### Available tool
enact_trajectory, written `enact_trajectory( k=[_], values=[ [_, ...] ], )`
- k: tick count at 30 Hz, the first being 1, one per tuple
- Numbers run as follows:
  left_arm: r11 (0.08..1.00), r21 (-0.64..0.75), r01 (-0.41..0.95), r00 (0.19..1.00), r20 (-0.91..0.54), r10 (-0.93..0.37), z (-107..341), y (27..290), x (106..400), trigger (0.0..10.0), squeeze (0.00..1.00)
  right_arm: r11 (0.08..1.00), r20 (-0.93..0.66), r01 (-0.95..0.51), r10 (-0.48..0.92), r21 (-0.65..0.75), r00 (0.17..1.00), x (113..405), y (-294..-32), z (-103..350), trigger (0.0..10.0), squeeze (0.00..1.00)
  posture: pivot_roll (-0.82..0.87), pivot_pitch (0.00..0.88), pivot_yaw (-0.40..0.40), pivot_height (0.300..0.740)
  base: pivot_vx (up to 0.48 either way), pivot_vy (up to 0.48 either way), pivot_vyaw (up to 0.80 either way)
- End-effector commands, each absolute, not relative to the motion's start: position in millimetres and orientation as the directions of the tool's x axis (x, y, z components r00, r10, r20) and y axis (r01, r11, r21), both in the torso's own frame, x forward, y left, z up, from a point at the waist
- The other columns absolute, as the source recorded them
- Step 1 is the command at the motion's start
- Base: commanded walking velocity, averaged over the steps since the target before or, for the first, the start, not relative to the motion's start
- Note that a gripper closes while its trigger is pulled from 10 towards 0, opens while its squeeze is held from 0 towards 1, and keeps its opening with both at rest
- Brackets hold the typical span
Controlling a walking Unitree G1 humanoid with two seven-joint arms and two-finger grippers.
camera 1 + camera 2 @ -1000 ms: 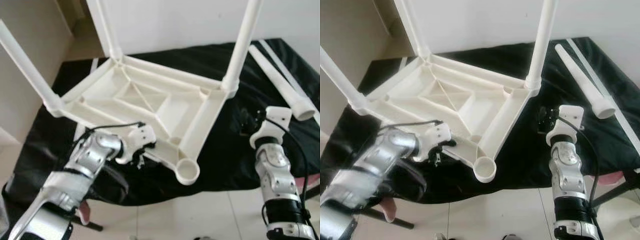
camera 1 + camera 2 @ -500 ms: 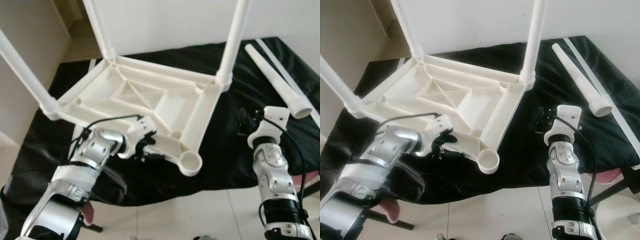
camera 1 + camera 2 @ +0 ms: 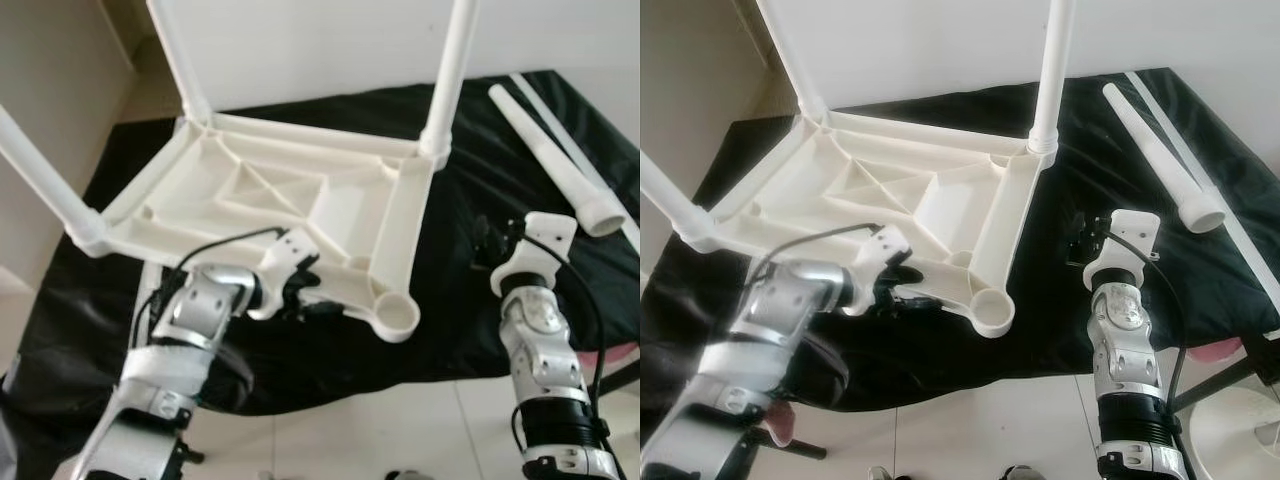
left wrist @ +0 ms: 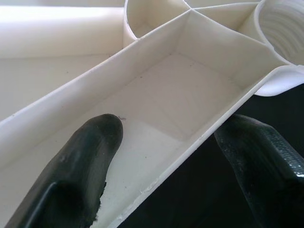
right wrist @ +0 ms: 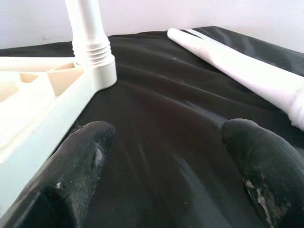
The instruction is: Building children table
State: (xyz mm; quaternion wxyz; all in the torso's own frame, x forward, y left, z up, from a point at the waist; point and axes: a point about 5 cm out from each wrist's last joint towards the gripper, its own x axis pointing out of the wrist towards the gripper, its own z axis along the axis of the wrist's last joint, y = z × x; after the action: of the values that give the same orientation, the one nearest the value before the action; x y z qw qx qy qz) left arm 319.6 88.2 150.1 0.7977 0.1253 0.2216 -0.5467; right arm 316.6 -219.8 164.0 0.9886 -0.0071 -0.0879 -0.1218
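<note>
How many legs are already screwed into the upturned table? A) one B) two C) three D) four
C: three white legs stand up from the table frame, the near corner socket is empty, and the loose leg lies on the black cloth.

The upturned table top is plain cream-white plastic, its ribbed underside the same shade throughout, and the three legs screwed into it match. The loose leg lying on the far right is the same white. Under all of it lies a plain black cloth, unpatterned and slightly glossy where it creases. Both arms are silver with white wrist housings and black cables; the left gripper and right gripper have black fingers, scuffed grey in places. The floor near the robot is pale tile with thin dark joints. The wall behind is white.
</note>
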Motion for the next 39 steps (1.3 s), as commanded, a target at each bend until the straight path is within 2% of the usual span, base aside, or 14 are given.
enact_trajectory(
  k=[1, 6, 11, 19, 22, 25, 28, 34, 39],
  values=[
    [0.751, 0.142, 0.645, 0.675, -0.566, -0.473, 120, 108, 329, 10.0, 0.0, 0.974, 0.167, 0.227, -0.226, 0.014, 0.96, 319, -216, 163, 10.0, 0.0, -0.06, 0.108, 0.061, 0.74, 0.0, 0.0, 0.0],
    [0.747, 0.119, 0.654, 0.668, -0.555, -0.496, 122, 102, 328, 10.0, 0.0, 0.976, 0.171, 0.218, -0.217, 0.013, 0.961, 321, -214, 164, 10.0, 0.0, -0.06, 0.104, 0.057, 0.74, 0.0, 0.0, 0.0],
    [0.761, 0.113, 0.639, 0.703, -0.487, -0.518, 141, 99, 334, 10.0, 0.0, 0.977, 0.179, 0.213, -0.21, 0.002, 0.961, 322, -213, 166, 10.0, 0.0, -0.07, 0.097, 0.055, 0.74, 0.0, 0.0, 0.0],
    [0.686, 0.089, 0.722, 0.662, -0.377, -0.648, 166, 90, 329, 10.0, 0.0, 0.975, 0.183, 0.222, -0.219, 0.004, 0.958, 321, -216, 166, 10.0, 0.0, -0.08, 0.086, 0.064, 0.74, 0.0, 0.0, 0.0],
    [0.606, 0.155, 0.78, 0.613, -0.382, -0.692, 169, 88, 322, 10.0, 0.0, 0.973, 0.189, 0.229, -0.225, 0.0, 0.956, 321, -219, 167, 10.0, 0.0, -0.08, 0.082, 0.064, 0.74, 0.0, 0.0, 0.0],
    [0.617, 0.196, 0.762, 0.637, -0.4, -0.659, 166, 93, 324, 10.0, 0.0, 0.972, 0.191, 0.234, -0.229, -0.002, 0.954, 321, -220, 168, 10.0, 0.0, -0.08, 0.08, 0.068, 0.74, 0.0, 0.0, 0.0],
    [0.648, 0.296, 0.702, 0.697, -0.472, -0.54, 154, 107, 333, 10.0, 0.0, 0.971, 0.195, 0.241, -0.236, -0.002, 0.952, 320, -222, 169, 10.0, 0.0, -0.08, 0.076, 0.07, 0.74, 0.0, 0.0, 0.0],
    [0.712, 0.261, 0.652, 0.721, -0.505, -0.475, 145, 117, 336, 10.0, 0.0, 0.97, 0.195, 0.242, -0.237, 0.0, 0.952, 320, -222, 169, 10.0, 0.0, -0.08, 0.077, 0.069, 0.74, 0.0, 0.0, 0.0],
    [0.777, 0.282, 0.563, 0.769, -0.524, -0.367, 141, 134, 342, 10.0, 0.0, 0.971, 0.195, 0.24, -0.236, 0.002, 0.952, 321, -222, 169, 10.0, 0.0, -0.08, 0.078, 0.064, 0.74, 0.0, 0.0, 0.0]
  ],
)
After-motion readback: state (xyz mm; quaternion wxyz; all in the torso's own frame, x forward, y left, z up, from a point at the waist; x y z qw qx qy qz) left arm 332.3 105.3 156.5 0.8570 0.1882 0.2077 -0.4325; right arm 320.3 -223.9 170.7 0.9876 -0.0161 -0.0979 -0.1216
